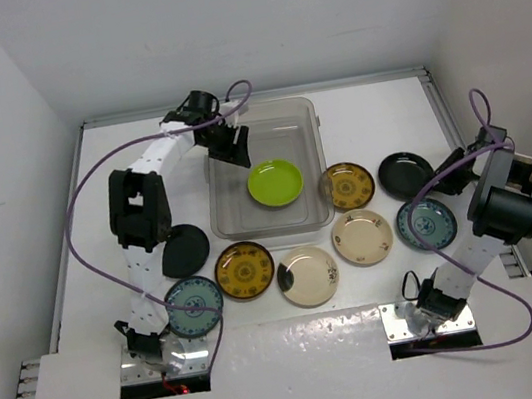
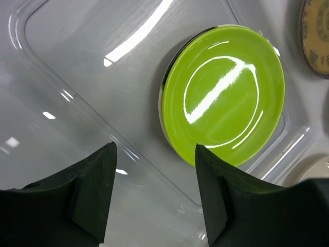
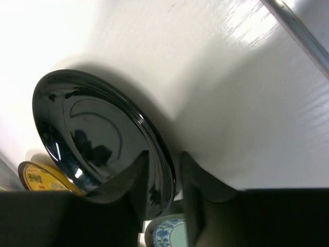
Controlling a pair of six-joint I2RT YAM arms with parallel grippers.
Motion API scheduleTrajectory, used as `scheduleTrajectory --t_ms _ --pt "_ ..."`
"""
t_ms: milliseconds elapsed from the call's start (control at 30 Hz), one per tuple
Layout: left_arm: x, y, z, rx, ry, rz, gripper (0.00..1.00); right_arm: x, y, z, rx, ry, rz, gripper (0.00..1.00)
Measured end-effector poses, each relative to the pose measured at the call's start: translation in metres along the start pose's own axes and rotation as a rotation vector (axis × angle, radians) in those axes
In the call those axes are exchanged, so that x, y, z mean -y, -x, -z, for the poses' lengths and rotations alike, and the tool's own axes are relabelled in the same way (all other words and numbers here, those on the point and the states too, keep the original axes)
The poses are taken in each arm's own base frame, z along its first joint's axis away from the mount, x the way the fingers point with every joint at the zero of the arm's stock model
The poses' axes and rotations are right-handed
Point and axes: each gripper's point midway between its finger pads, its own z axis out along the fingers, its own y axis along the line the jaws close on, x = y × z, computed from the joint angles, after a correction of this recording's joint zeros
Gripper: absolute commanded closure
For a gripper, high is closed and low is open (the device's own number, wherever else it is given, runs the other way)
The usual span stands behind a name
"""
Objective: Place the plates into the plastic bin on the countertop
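Observation:
The clear plastic bin (image 1: 238,214) stands mid-countertop with a lime green plate (image 1: 276,183) lying flat inside. My left gripper (image 1: 230,146) hovers over the bin's left part, open and empty. In the left wrist view the green plate (image 2: 223,95) lies just beyond my gripper (image 2: 156,149), on the bin floor (image 2: 77,62). My right gripper (image 1: 448,181) is at the right edge of a black plate (image 1: 406,174). In the right wrist view my right gripper (image 3: 163,164) straddles the rim of the black plate (image 3: 87,128), one finger inside it and one outside, nearly closed on it.
Loose plates lie in front of the bin: black (image 1: 185,250), teal (image 1: 195,305), amber (image 1: 245,270), cream with dark marks (image 1: 307,275), cream (image 1: 362,237), amber (image 1: 347,185), teal (image 1: 426,223). White walls enclose the countertop (image 1: 374,112). Purple cables loop over both arms.

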Motion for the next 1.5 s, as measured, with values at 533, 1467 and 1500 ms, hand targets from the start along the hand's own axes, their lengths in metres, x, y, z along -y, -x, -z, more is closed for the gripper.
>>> scheduleTrajectory --t_ms 533,1467,1500 --pt "-0.065 0.034 0.116 0.150 0.168 -0.012 0.26 -0.043 0.026 0.045 0.225 0.018 0.092 1.00" --pt "-0.120 -0.228 0.155 -0.224 0.199 0.370 0.28 -0.304 -0.214 0.013 -0.117 0.350 0.891 1.00" --pt "-0.120 -0.231 0.153 -0.228 0.200 0.372 0.28 -0.302 -0.216 0.006 -0.130 0.335 0.896 1.00"
